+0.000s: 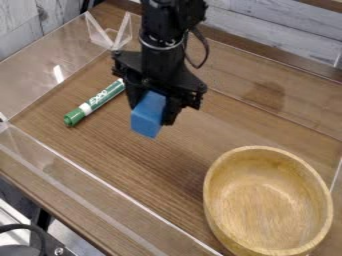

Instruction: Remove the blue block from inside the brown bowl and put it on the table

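Above the middle of the dark wood-grain surface, the black hand points almost straight down with its fingers clamped on the blue block, gripping it by its upper part so that most of the brick hangs below the fingertips. The block is tilted slightly, its lower end low over the wood; whether that end touches the surface cannot be told from this view. Just to the left of the block lies a green-and-white marker, flat on the wood and slanting from lower left to upper right, with its white end near the hand and its green cap end pointing toward the near-left side. The marker and the block are close but apart. In the lower right corner sits the brown bowl, round, shallow and thick-rimmed, upright on the surface and well apart from the hand; its hollow shows only bare light wood. Low clear acrylic walls border the surface along the left and near edges, and another clear panel stands at the back left behind the arm.
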`<state>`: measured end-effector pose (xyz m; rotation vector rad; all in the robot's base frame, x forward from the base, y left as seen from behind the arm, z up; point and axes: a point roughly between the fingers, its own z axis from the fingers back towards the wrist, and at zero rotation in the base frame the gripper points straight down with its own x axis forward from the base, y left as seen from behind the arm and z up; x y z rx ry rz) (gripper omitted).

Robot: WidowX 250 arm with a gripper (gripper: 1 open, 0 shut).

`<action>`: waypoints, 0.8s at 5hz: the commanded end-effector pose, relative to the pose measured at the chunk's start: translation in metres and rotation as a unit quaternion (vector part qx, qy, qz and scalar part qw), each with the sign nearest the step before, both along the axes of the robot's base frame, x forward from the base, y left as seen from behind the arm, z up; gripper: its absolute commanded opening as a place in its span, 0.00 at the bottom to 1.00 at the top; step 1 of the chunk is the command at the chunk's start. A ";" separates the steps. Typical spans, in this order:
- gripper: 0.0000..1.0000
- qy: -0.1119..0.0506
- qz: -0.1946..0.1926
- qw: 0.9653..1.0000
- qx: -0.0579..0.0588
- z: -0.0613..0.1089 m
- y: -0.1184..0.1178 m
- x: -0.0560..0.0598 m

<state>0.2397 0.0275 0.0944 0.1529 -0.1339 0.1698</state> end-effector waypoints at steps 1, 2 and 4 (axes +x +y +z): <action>0.00 -0.015 -0.001 1.000 0.001 0.001 0.004 0.004; 0.00 -0.013 -0.006 1.000 0.001 -0.006 0.005 0.004; 0.00 -0.009 -0.010 1.000 -0.002 -0.023 0.006 0.003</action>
